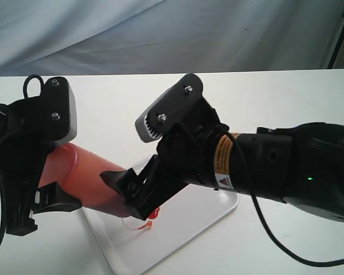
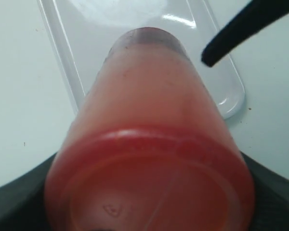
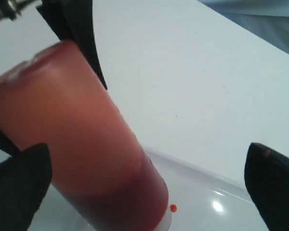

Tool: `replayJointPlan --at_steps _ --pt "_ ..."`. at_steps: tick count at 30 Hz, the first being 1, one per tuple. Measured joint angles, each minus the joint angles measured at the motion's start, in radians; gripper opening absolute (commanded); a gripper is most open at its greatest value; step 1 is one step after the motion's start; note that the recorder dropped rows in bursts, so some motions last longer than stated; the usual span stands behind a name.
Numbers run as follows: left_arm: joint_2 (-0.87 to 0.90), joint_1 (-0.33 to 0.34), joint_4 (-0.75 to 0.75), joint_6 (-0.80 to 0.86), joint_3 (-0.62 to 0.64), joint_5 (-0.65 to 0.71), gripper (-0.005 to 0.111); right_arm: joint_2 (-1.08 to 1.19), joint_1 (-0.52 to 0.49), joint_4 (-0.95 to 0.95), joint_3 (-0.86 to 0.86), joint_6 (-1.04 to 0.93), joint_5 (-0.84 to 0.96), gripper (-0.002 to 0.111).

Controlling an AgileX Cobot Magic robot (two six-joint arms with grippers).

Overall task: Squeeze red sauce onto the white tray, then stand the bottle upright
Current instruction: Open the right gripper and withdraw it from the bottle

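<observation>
Midway, squeeze bottle [image 1: 86, 177] tilted nozzle-down over white tray [image 1: 180, 232], clamped near its base in left gripper [image 1: 51, 172], right gripper [image 1: 129, 195] spread wide astride it, red sauce blob and streak on tray; likely more squeezing, then standing upright, left.

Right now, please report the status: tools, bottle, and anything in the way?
Left tool shut on bottle, tilted nozzle-down over white tray. Right tool open, fingers either side of the bottle's lower end, not gripping. Small red blob and streak on tray.
</observation>
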Motion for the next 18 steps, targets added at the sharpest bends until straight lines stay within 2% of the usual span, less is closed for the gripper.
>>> replayJointPlan --at_steps 5,10,11,14,18 --pt "0.000 0.000 0.000 0.000 0.000 0.000 0.000 -0.100 0.000 0.000 0.041 0.100 -0.036 0.105" --pt "0.000 0.000 0.000 0.000 0.000 0.000 0.000 -0.203 0.000 0.000 0.135 0.316 -0.131 0.105" --pt "0.000 0.000 0.000 0.000 0.000 0.000 0.000 -0.215 0.000 0.000 0.182 0.414 -0.209 0.105" --pt "0.000 0.000 0.000 0.000 0.000 0.000 0.000 -0.217 -0.002 0.023 0.279 0.530 -0.379 0.105" --pt "0.000 0.000 0.000 0.000 0.000 0.000 0.000 -0.219 -0.002 0.220 0.483 0.627 -0.634 0.105"
